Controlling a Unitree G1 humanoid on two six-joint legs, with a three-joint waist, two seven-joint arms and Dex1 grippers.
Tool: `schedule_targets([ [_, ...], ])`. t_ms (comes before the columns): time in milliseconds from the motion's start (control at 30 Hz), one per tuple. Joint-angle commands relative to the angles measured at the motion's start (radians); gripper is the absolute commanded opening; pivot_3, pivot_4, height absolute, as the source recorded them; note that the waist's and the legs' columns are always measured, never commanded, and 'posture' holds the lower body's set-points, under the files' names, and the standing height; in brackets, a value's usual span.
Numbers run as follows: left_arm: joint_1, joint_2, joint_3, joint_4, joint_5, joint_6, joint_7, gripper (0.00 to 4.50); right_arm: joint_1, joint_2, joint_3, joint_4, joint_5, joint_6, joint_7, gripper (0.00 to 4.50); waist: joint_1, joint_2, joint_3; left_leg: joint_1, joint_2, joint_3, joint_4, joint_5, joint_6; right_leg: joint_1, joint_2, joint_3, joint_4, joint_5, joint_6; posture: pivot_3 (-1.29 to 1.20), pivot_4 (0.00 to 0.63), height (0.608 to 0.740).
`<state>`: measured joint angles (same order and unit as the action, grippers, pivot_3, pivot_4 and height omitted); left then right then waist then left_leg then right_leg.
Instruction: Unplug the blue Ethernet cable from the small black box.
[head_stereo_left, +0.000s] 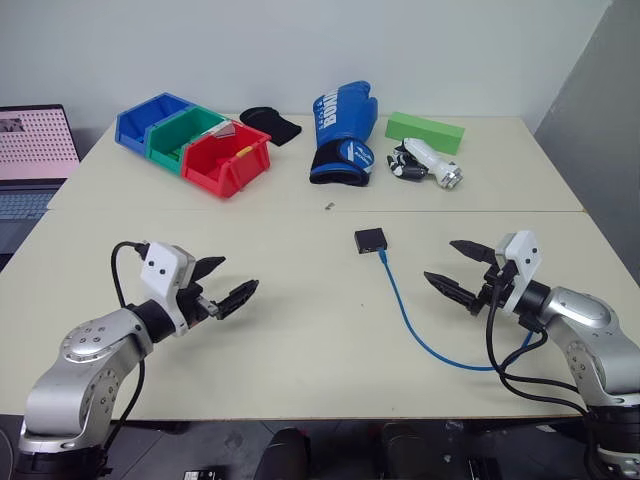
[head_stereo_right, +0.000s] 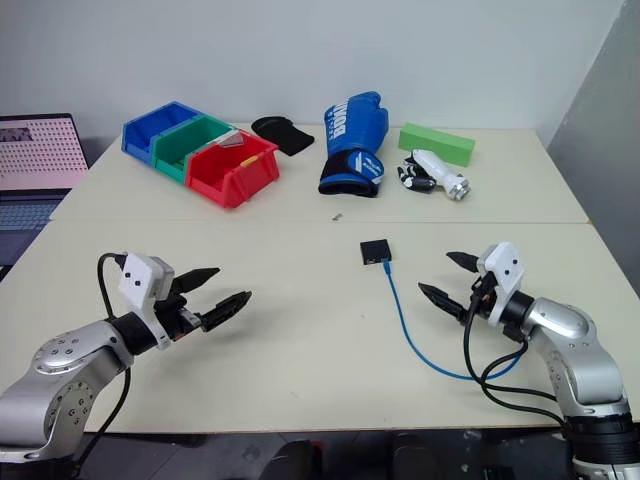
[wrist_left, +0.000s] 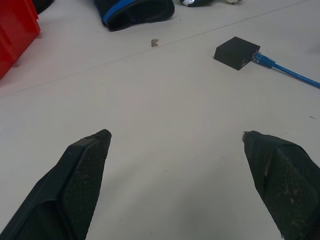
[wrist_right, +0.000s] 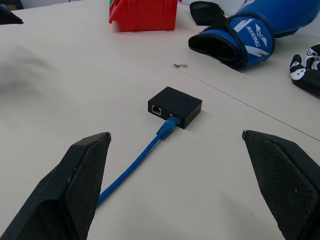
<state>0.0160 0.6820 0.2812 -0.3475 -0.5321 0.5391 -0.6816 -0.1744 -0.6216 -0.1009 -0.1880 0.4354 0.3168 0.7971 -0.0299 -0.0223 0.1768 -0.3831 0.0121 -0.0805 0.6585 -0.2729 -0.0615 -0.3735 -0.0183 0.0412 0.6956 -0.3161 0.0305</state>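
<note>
White lettering you can read as "RIXDNG" or similar on the cuff band of the blue boxing glove (wrist_right: 252, 34), at your twelve o'clock beyond the small black box (wrist_right: 175, 106), larger white letters on its upper part, unreadable.

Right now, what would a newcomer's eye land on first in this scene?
Probably the blue Ethernet cable, plugged into the small black box mid-table and curving toward the open right gripper. The open left gripper hovers over bare table opposite. Along the far edge, a blue boxing glove and blue, green and red bins stand out.
</note>
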Motion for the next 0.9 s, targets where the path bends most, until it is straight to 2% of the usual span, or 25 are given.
schedule_targets([
  [33,0.007,0.01,0.025,-0.036,-0.012,-0.013,-0.014,4.5,-0.004,-0.006,-0.032,-0.026,0.004,-0.007,-0.006,4.48,0.0,0.0,0.0,0.0,0.0,0.0,0.0,0.0,0.0,0.0,0.0,0.0,0.0,0.0,0.0,0.0,0.15,0.74],
  [300,0.013,0.016,0.02,-0.05,-0.001,-0.008,-0.012,4.5,-0.007,0.001,-0.016,-0.035,-0.002,0.004,-0.025,4.48,0.0,0.0,0.0,0.0,0.0,0.0,0.0,0.0,0.0,0.0,0.0,0.0,0.0,0.0,0.0,0.0,0.15,0.74],
  [500,-0.013,0.017,0.008,-0.068,-0.021,0.027,-0.013,4.5,-0.017,0.044,0.054,-0.071,-0.045,0.048,-0.088,4.48,0.0,0.0,0.0,0.0,0.0,0.0,0.0,0.0,0.0,0.0,0.0,0.0,0.0,0.0,0.0,0.0,0.15,0.74],
  [700,-0.041,0.027,0.0,-0.071,-0.11,0.074,-0.099,4.5,-0.05,0.182,0.158,-0.025,-0.184,0.062,-0.269,4.48,-0.001,0.0,0.0,0.0,0.0,0.0,-0.001,0.0,0.0,-0.001,0.0,0.0,0.0,0.0,0.0,0.0,0.15,0.74],
  [900,-0.066,0.075,-0.063,-0.067,-0.069,0.052,-0.153,4.5,-0.116,0.342,0.214,0.092,-0.303,0.046,-0.448,4.48,-0.002,0.001,0.0,0.0,0.0,0.0,-0.001,0.0,0.0,-0.001,0.0,0.0,0.0,0.0,0.0,0.0,0.15,0.74],
])
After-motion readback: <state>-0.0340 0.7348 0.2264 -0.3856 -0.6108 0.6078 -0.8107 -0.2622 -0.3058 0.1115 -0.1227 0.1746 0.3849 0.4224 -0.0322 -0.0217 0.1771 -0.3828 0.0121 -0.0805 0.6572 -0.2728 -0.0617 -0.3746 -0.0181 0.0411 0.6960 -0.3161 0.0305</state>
